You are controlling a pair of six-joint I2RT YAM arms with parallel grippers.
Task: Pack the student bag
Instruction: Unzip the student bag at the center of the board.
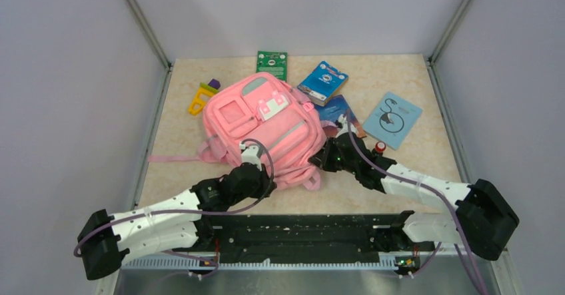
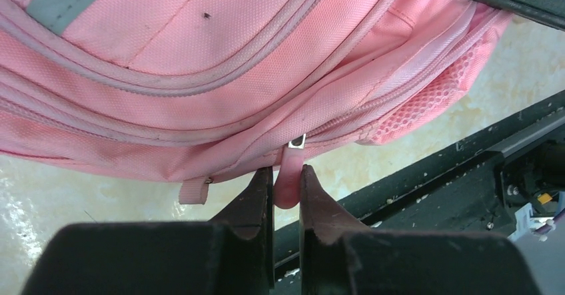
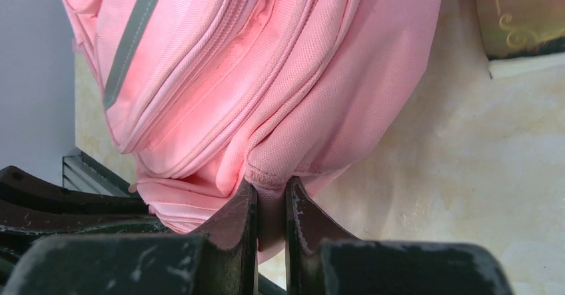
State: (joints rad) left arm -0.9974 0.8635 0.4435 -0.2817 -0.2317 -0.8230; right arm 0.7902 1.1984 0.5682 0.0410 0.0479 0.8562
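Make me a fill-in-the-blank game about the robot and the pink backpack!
The left gripper pinches the zipper pull, which is coloured ____.
The right gripper pinches a fold of the student bag, which lies on the ____.
The card beyond the bag is coloured ____.
The light blue booklet lies on the bag's ____ side.
Missing words: pink, table, green, right.

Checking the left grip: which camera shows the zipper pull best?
The left wrist view: the pink zipper pull hangs from the student bag, pinched by the left tool. The top view hides it under that tool; the right wrist view shows only bag fabric in the right tool.
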